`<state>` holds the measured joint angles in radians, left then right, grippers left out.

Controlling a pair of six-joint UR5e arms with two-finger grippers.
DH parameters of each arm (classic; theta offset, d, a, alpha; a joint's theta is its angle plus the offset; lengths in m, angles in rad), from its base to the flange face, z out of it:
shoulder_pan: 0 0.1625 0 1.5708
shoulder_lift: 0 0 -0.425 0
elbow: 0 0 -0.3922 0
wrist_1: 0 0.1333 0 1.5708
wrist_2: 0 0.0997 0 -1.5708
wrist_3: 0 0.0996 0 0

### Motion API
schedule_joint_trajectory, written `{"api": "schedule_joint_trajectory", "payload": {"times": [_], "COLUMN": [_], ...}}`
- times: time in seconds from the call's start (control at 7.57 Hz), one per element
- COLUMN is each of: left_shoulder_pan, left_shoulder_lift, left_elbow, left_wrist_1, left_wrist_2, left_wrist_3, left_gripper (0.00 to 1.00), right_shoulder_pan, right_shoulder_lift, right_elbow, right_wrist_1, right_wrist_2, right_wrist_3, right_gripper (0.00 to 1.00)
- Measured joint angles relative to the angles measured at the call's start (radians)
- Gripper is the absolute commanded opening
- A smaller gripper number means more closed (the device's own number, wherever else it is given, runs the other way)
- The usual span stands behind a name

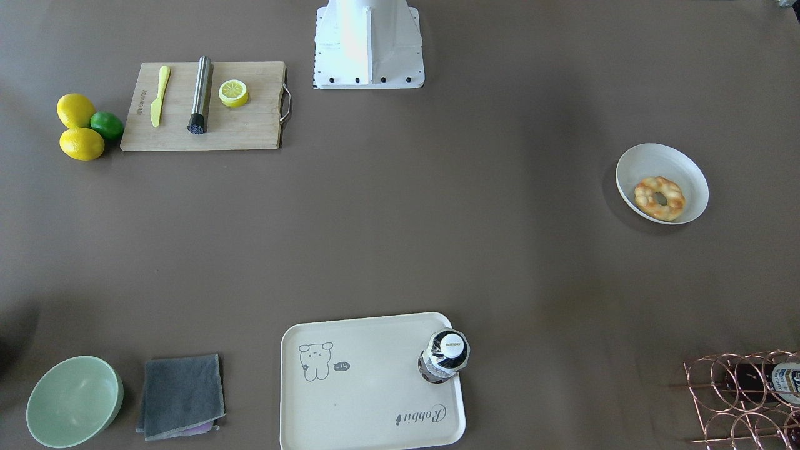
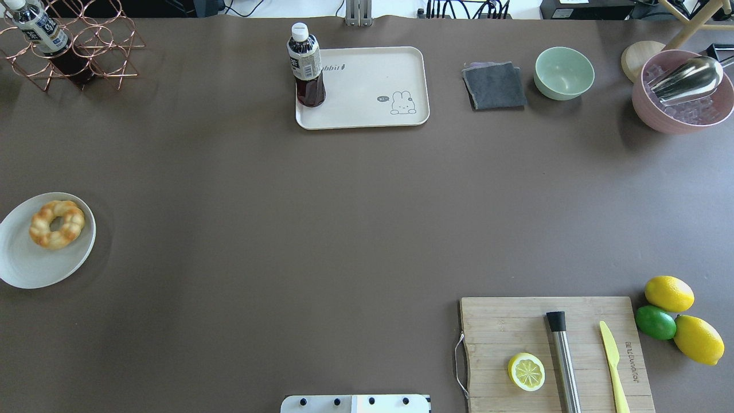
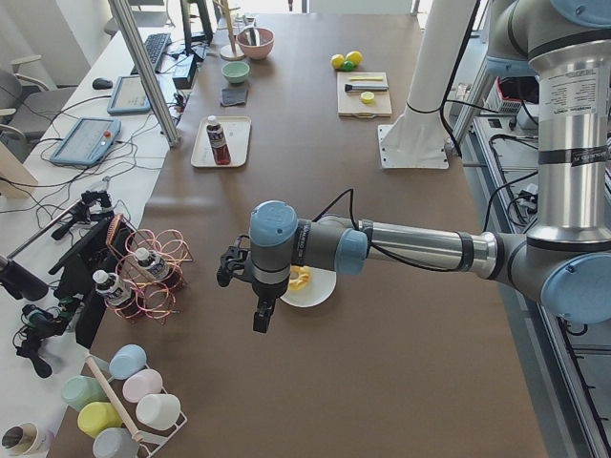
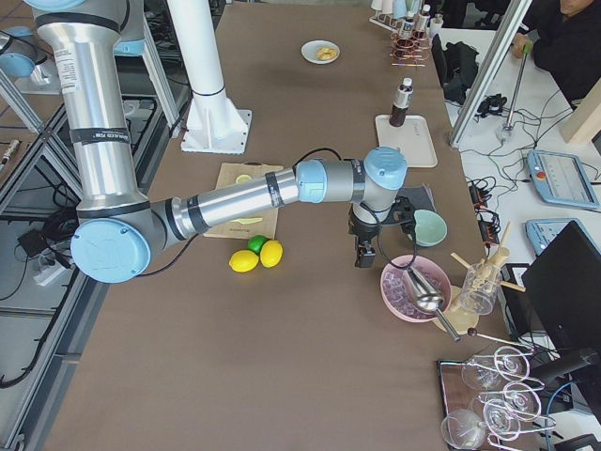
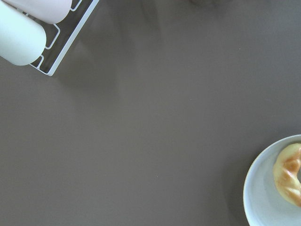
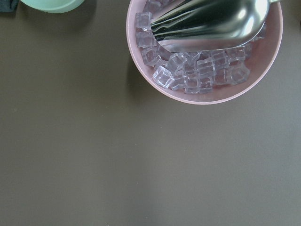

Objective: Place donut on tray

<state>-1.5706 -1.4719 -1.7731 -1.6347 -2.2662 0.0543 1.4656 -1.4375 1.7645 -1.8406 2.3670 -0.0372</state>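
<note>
The golden-brown twisted donut (image 2: 57, 223) lies in a white round bowl (image 2: 34, 264) at the table's left side; it also shows in the front view (image 1: 660, 199) and at the lower right edge of the left wrist view (image 5: 289, 174). The cream tray (image 2: 367, 86) with the bear drawing sits at the far middle of the table (image 1: 369, 387). My left gripper (image 3: 260, 320) hangs above the table just beside the bowl; I cannot tell if it is open. My right gripper (image 4: 362, 258) hangs near the pink bowl; I cannot tell its state either.
A dark drink bottle (image 2: 307, 66) stands on the tray's left corner. A copper wire rack (image 2: 80, 46) stands far left. A grey cloth (image 2: 494, 86), green bowl (image 2: 564, 72) and pink ice bowl (image 2: 682, 97) are far right. A cutting board (image 2: 556, 355) with a lemon half is near right.
</note>
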Motion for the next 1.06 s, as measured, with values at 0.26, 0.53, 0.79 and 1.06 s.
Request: {"api": "schedule_joint_trajectory", "payload": {"times": [0.26, 0.53, 0.79, 1.06], "left_shoulder_pan": [-0.004, -0.005, -0.005, -0.005], "left_shoulder_lift": [0.008, 0.019, 0.019, 0.023], "left_elbow": [-0.007, -0.015, -0.009, -0.005], "left_wrist_1": [-0.003, -0.003, -0.003, -0.003], "left_wrist_2": [-0.005, -0.066, -0.093, -0.099], "left_wrist_3": [0.004, 0.001, -0.004, -0.005], "left_gripper": [0.98, 0.98, 0.98, 0.98], "right_shoulder_pan": [-0.002, -0.004, -0.005, -0.006], "right_shoulder_lift": [0.0, 0.011, 0.018, 0.014], "right_elbow": [-0.008, -0.017, -0.019, -0.021], "right_wrist_1": [0.002, 0.003, 0.003, 0.004], "right_wrist_2": [-0.001, 0.0, -0.002, 0.0], "right_wrist_3": [-0.001, -0.001, -0.002, -0.004], "right_gripper": [1.0, 1.0, 1.0, 1.0]}}
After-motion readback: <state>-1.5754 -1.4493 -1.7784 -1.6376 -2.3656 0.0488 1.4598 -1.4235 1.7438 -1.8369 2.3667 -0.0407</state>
